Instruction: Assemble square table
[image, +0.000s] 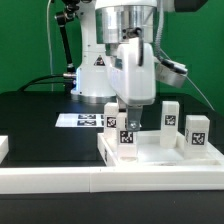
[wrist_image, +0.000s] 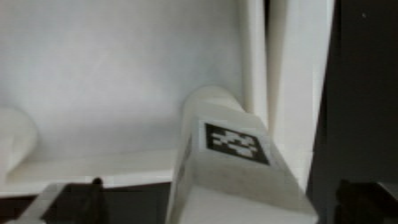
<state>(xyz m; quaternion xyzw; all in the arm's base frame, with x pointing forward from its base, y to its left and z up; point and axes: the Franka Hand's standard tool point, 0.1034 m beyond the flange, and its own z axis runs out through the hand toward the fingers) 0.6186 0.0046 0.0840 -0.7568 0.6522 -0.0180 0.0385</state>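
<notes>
On the black bench (image: 40, 115), near the front edge, the white square tabletop (image: 165, 152) lies flat with its raised rim up, just behind the long white border rail (image: 60, 178). The gripper (image: 129, 122) hangs over the tabletop's corner on the exterior view's left, its fingers (image: 124, 112) open around one tagged leg (image: 127, 137), which stands upright with its foot at or just above that corner — whether it touches I cannot tell. Three more legs (image: 196, 132) stand around the tabletop, and the marker board (image: 80, 121) lies behind.

The wrist view shows that leg (wrist_image: 231, 150) upright at the tabletop's corner, slanted only by the camera's angle. To seat it well, I judge, the arm should square the leg over its socket first, then press and twist gently — forcing a tilted leg could jam it or shove the tabletop along the bench.
</notes>
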